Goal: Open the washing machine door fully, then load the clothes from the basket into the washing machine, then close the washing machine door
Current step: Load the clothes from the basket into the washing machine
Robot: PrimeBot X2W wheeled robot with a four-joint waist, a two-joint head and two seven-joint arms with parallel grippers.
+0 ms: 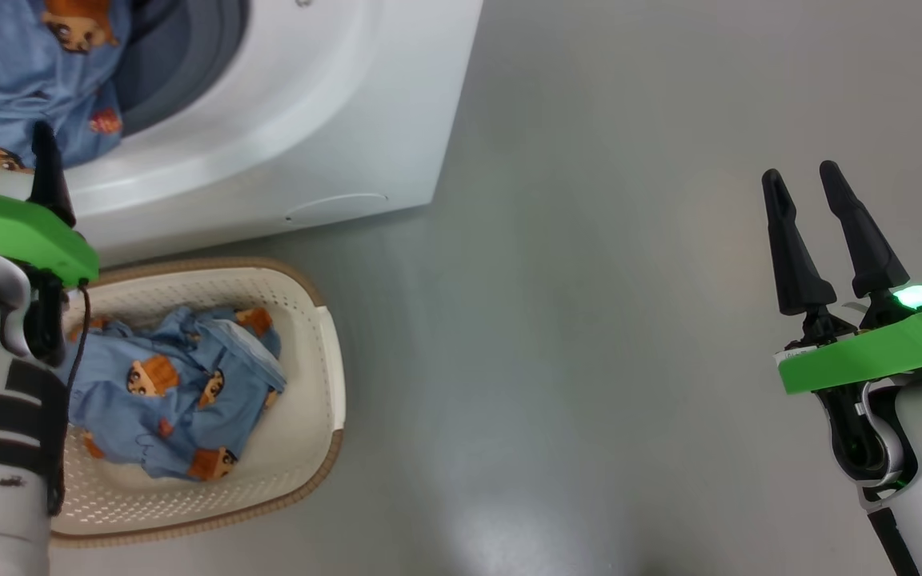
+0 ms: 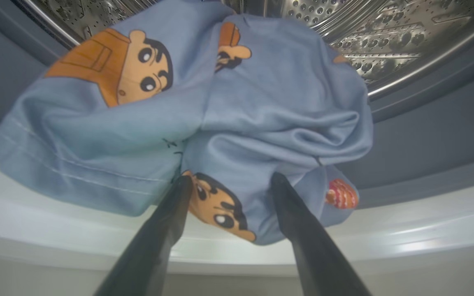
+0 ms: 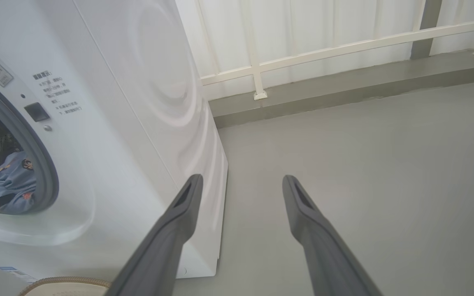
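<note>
Smooth grey floor [image 1: 589, 320], slightly glossy, carries a big white box-shaped front-loading washing machine [image 1: 309, 120] at the upper left of the head view. A small cream perforated plastic laundry basket [image 1: 331, 376] with a brown woven-look rim sits just in front of the machine's base; contact unclear. In the right wrist view a low grey kerb [image 3: 344, 84] edges the floor, with a white railing post foot [image 3: 260, 95] on it.
</note>
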